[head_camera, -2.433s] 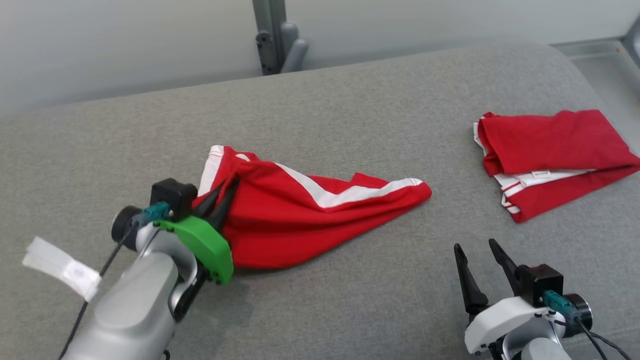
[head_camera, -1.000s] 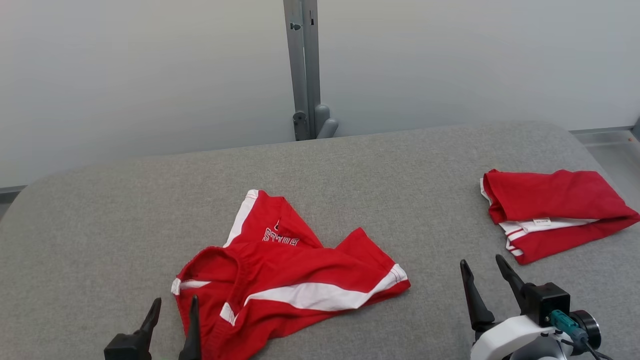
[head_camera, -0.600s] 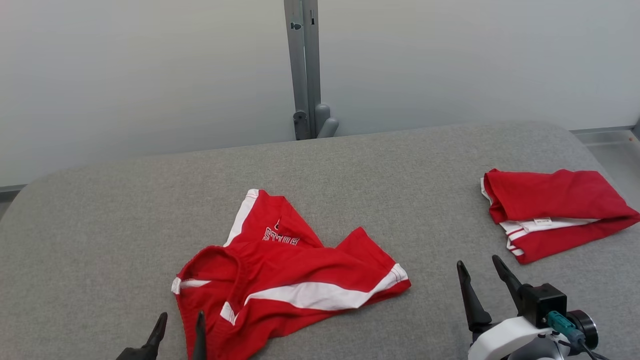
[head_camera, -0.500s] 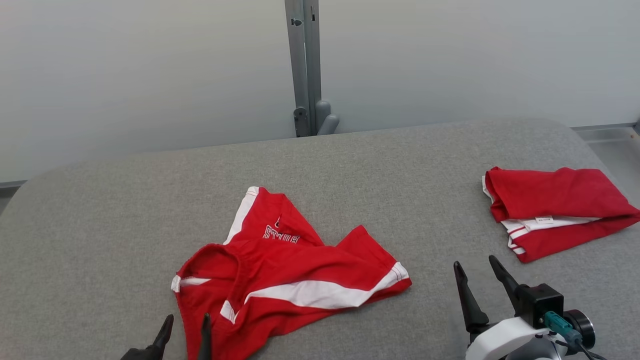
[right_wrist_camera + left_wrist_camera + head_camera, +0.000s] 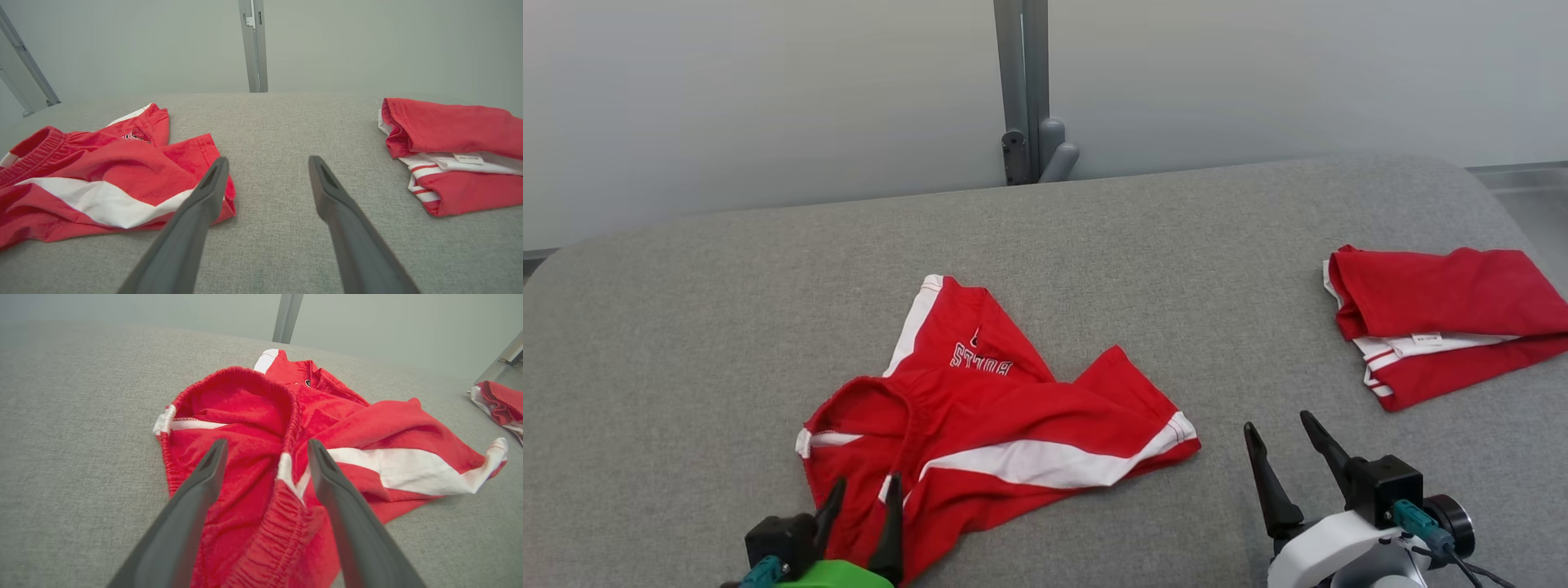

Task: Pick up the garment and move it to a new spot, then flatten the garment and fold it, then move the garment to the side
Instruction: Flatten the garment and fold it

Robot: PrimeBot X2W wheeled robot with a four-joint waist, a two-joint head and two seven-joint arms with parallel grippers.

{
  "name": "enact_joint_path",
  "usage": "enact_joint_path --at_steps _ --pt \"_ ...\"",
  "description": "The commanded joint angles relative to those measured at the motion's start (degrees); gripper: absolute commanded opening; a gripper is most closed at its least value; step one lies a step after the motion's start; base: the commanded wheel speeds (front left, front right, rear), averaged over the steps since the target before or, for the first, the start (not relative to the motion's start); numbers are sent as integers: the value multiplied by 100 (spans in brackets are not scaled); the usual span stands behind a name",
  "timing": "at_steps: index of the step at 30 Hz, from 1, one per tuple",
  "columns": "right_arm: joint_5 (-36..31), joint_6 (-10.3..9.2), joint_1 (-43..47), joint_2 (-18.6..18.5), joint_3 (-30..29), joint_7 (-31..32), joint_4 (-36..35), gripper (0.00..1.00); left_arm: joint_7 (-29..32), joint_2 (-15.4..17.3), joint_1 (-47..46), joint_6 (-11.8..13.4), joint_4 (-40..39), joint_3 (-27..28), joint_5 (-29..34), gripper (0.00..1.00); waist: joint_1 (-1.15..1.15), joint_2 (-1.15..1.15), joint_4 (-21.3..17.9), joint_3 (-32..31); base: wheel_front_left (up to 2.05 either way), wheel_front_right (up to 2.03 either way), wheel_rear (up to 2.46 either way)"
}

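Two claws gape wide and empty: our left claw (image 5: 864, 490) straddles the elastic waistband (image 5: 286, 416) of the red garment (image 5: 1013, 425) crumpled on the table (image 5: 686, 327), which we judge soft, light and best pinched there, our right claw (image 5: 1278, 425) nearby.

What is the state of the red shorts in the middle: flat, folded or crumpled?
Crumpled, not flat. The red shorts lie bunched on the grey surface, one leg lapping over the other, waistband gaping.

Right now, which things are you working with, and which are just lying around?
For the job:
- crumpled red shorts
- left jaws, open over them
- grey table they lie on

Just lying about:
- folded red garment
- metal post
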Motion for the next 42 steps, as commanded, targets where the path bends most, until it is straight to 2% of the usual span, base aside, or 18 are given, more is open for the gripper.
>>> enact_joint_path --at_steps 1,8,9,10,11,12,13,24,31,42 --pt "11 -7 -85 -20 4 -16 17 100 4 9 -86 -26 59 -49 -57 100 0 0 -25 48 0 0 0" --pt "40 -7 -130 -19 63 -16 64 100 4 149 -320 -24 424 -443 -513 98 0 0 -40 154 0 0 0" --pt "42 -7 -134 -19 73 -16 68 100 4 150 -333 -24 442 -475 -553 73 0 0 -34 159 0 0 0" --pt "48 -7 -135 -20 72 -16 72 100 4 152 -339 -24 446 -504 -577 52 0 0 -27 163 0 0 0" --pt "51 -7 -137 -20 78 -16 72 100 4 160 -347 -24 448 -530 -594 38 0 0 -20 167 0 0 0" --pt "51 -7 -136 -20 88 -16 72 100 4 178 -359 -25 458 -541 -601 14 0 0 -13 169 0 0 0" --pt "51 -7 -140 -19 98 -16 76 100 4 194 -371 -25 466 -553 -602 0 0 0 -7 170 0 0 0" --pt "212 -7 -262 -19 328 -16 186 100 4 282 -450 -25 526 -730 -816 0 0 0 86 212 0 0 0" --pt "740 -7 -517 -24 804 -15 653 100 4 269 -284 -25 250 -451 -557 0 0 0 302 250 0 0 0" --pt "1033 -7 -924 -24 948 -15 1345 100 4 212 -188 -26 189 -394 -456 0 0 0 487 334 0 0 0"
